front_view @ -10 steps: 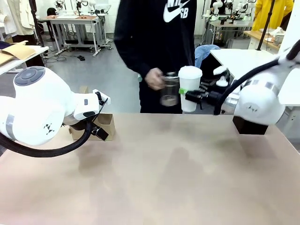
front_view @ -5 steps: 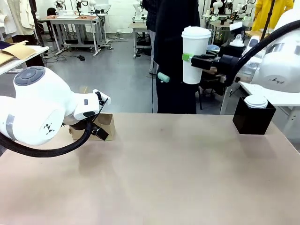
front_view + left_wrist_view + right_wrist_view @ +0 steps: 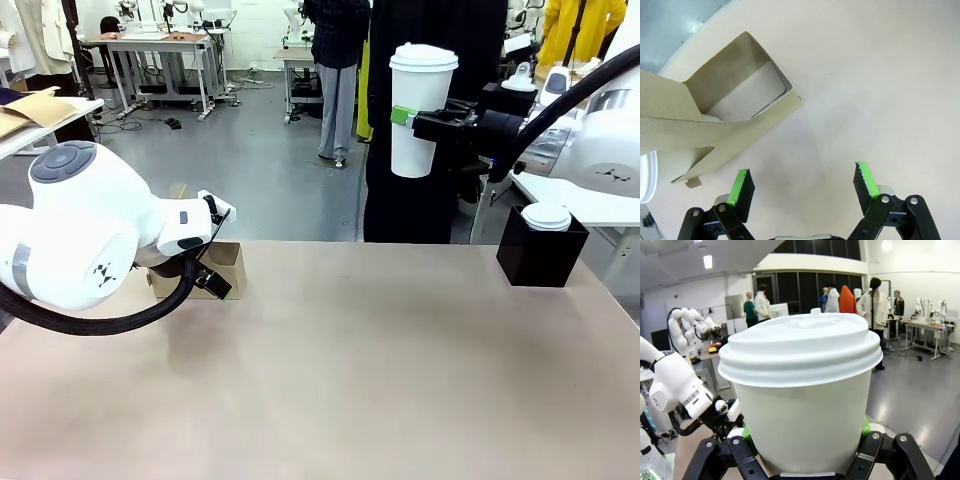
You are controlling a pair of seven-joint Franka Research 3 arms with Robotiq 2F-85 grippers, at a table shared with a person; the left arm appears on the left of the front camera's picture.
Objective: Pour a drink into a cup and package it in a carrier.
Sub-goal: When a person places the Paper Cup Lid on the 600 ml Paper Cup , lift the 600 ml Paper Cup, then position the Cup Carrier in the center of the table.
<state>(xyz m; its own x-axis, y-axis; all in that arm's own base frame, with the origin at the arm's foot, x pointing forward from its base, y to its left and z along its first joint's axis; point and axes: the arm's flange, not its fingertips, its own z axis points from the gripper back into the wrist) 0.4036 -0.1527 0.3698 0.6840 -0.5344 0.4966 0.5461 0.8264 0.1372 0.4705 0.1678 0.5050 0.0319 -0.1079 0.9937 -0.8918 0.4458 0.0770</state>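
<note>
Note that the right gripper point(image 3: 415, 122) is clamped on the cup point(image 3: 422, 90), with its green pads pressing the sides at about mid-height. The cup is plain white paper, tapers downward and is capped with a white dome lid. It hangs upright in the air, high above the far edge of the table point(image 3: 350, 360). The brown cardboard carrier point(image 3: 232, 262) sits on the table's left side. The left gripper point(image 3: 802, 180) is just beside it, jaws spread wide with nothing between them.

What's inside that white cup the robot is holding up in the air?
Nothing of the inside shows. A white dome lid closes the cup, and its paper wall is opaque, so the contents are hidden. The right gripper clamps its side.
</note>
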